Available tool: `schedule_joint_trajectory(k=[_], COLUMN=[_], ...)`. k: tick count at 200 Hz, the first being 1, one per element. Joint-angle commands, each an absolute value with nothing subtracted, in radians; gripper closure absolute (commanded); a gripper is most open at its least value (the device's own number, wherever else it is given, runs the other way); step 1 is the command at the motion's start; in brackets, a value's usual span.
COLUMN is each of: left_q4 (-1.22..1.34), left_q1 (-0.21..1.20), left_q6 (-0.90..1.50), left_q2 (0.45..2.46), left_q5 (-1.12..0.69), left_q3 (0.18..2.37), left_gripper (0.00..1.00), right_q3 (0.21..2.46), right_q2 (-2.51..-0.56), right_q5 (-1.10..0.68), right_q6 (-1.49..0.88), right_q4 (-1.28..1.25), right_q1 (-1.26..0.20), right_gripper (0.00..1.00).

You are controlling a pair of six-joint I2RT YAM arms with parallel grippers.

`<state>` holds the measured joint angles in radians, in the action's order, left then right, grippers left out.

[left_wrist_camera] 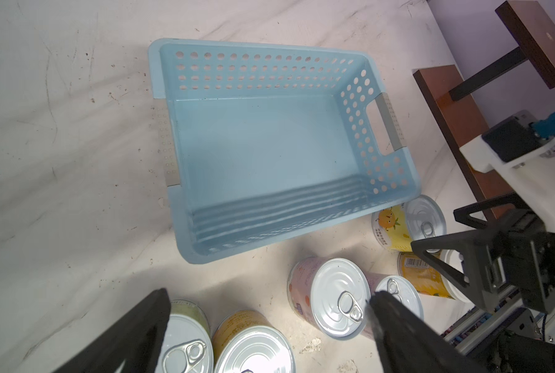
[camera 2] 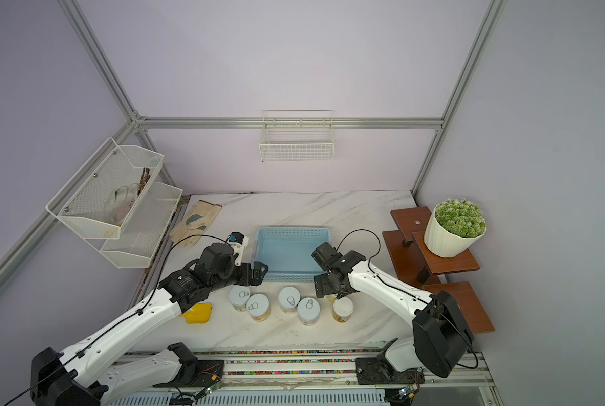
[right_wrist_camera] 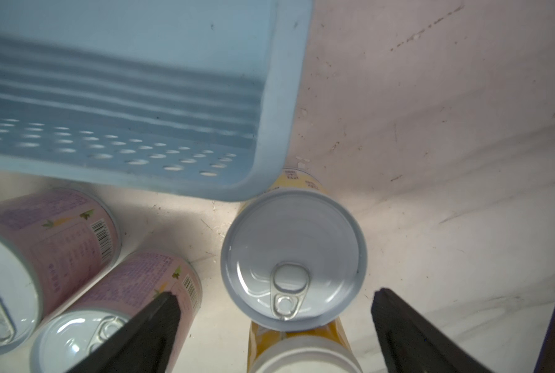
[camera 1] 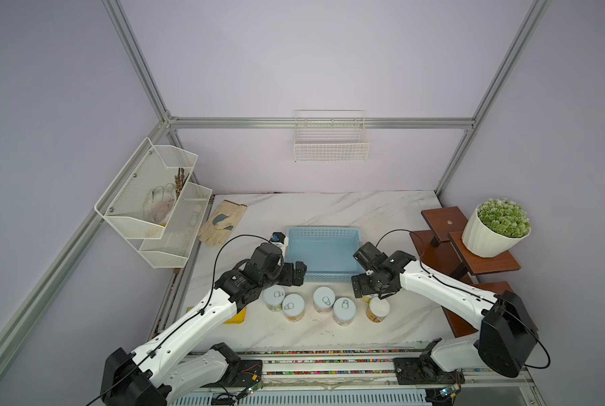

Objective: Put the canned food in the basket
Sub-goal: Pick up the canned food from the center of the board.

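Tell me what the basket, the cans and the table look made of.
Basket: likely moulded plastic, matte pale blue; punched round holes, rounded rim.
Cans: metal, by the shiny silvery lids with pull rings; printed labels, paper or film unclear.
Table: white marble look with grey veins, scuffed; stone or laminate, cannot tell.

You're looking at tins (left_wrist_camera: pixel 339 298) with bright, smooth metal lids that catch the light, and printed paper-like labels round their sides. The basket (left_wrist_camera: pixel 263 69) is pale blue plastic, smooth and fairly matt. Under both, the tabletop (camera 1: pixel 329 207) has a marble-pattern finish, scuffed and speckled. At the right of both top views, the stepped stand (camera 1: pixel 438 218) looks like dark varnished wood; the plant pot (camera 1: pixel 484 239) on it is white, ribbed, matt. At the left, the glove (camera 1: pixel 221 223) looks like soft cream leather or cloth. The fingers (right_wrist_camera: pixel 153 332) of the right gripper (right_wrist_camera: pixel 274 292) are matt black plastic.
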<state>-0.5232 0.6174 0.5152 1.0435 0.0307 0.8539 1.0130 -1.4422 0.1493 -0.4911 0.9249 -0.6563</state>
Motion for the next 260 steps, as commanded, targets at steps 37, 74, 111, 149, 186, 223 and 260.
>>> schedule_joint_trajectory(k=[37,74,111,149,186,223,260], left_q4=[-0.479,-0.495,-0.495,-0.481,-0.446,-0.450,-0.452], left_q1=[0.608,0.605,0.605,0.602,0.563,0.545,0.539], left_q6=[0.542,0.534,0.534,0.543,0.564,0.562,0.561], left_q2=[0.982,0.977,0.988,0.997,1.002,1.003,1.006], left_q5=[0.068,0.080,0.079,0.073,0.007,-0.003,-0.012], left_q3=[0.830,0.830,0.830,0.828,0.811,0.810,0.808], left_gripper=[0.00,0.00,0.00,0.00,0.00,0.00,0.00], right_q3=[1.051,1.037,1.034,1.054,1.033,1.016,1.008], right_q2=[-1.505,-1.523,-1.507,-1.439,-1.442,-1.464,-1.493], right_q5=[0.169,0.141,0.115,0.145,0.178,0.121,0.102], right_q6=[-0.485,-0.481,-0.483,-0.493,-0.490,-0.465,-0.461], right_q4=[0.922,0.914,0.903,0.922,0.937,0.905,0.886], right_q1=[-0.633,-0.608,-0.604,-0.602,-0.572,-0.559,-0.557], right_gripper=[0.07,0.08,0.08,0.08,0.07,0.02,0.02])
